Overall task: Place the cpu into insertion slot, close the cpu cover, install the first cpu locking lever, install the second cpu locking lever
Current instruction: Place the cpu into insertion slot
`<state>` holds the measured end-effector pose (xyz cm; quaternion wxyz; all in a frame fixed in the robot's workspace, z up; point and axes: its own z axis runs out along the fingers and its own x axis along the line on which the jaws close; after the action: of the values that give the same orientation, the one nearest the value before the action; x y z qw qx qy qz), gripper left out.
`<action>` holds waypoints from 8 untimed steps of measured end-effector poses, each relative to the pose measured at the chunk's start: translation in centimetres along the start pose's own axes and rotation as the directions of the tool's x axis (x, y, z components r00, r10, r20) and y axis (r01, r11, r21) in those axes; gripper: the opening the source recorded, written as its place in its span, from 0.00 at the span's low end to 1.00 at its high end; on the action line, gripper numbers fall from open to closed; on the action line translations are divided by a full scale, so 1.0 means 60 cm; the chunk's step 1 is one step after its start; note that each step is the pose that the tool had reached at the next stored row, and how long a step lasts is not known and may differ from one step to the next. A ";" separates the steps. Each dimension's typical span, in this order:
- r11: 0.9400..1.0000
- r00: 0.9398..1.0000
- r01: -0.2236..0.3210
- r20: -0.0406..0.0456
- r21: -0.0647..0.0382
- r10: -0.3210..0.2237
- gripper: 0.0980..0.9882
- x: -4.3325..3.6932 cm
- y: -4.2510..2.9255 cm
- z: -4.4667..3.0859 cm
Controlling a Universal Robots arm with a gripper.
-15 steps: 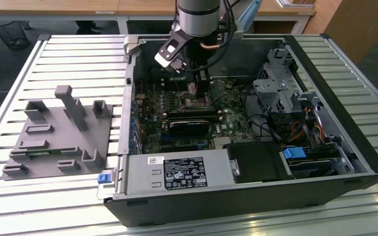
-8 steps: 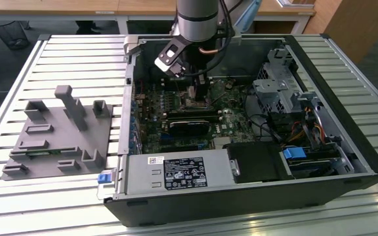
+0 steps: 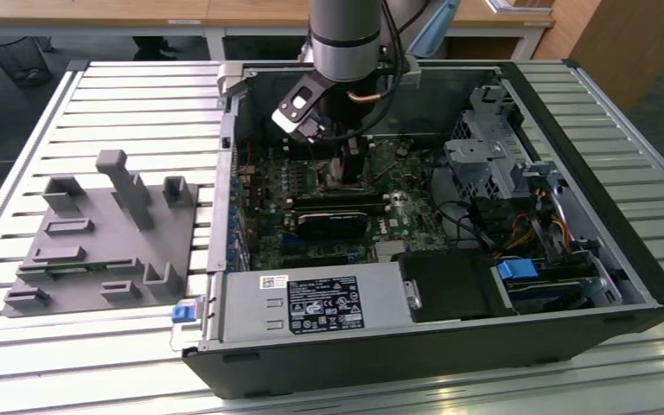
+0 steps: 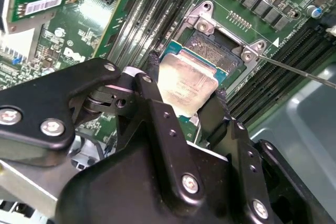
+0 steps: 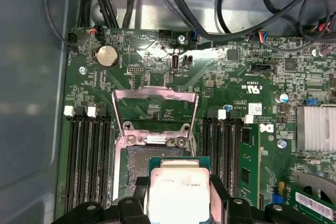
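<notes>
On the exterior view's left a grey plastic holder (image 3: 107, 233) sits on the slatted desk (image 3: 136, 95), well apart from the fingers; further toward the exterior view's right lies the open computer case (image 3: 424, 354), and the arm (image 3: 349, 35) reaches down into it, the gripper (image 3: 338, 160) low over the green circuit board (image 3: 418, 212).

In the second wrist view the gripper (image 4: 187, 81) has its black fingers (image 4: 157, 108) clenched on two opposite edges of the cpu (image 4: 184, 85), silvery top up; the insertion slot (image 4: 218, 51) lies just beyond the fingertips, its dark centre mostly bare, and the cpu overlaps only its nearer edge; whether the chip touches the rim I cannot tell. Past the slot a thin metal rod (image 4: 299, 71), probably a locking lever, stands free.

In the first wrist view the cpu (image 5: 178, 190) is between the fingers, the insertion slot (image 5: 157, 156) just ahead of it, and the cpu cover (image 5: 155, 96) is swung open beyond the slot; long black memory slots (image 5: 86, 156) run on either side of the fingers.

By my reading the first step is in hand and unfinished; the cover and both levers are untouched. Seating would call for the chip to be squared over the slot, kept level and set down gently.
</notes>
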<state>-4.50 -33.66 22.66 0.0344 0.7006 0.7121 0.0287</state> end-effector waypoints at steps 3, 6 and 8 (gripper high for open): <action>1.000 1.000 -0.002 0.000 0.000 0.002 0.50 0.001 -0.001 0.008; 1.000 1.000 -0.002 0.000 0.000 0.002 0.50 0.003 -0.003 0.015; 1.000 1.000 -0.002 0.000 0.000 0.002 0.50 0.006 -0.003 0.018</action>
<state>-4.61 -33.33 21.55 0.0344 0.7012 0.7115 0.0286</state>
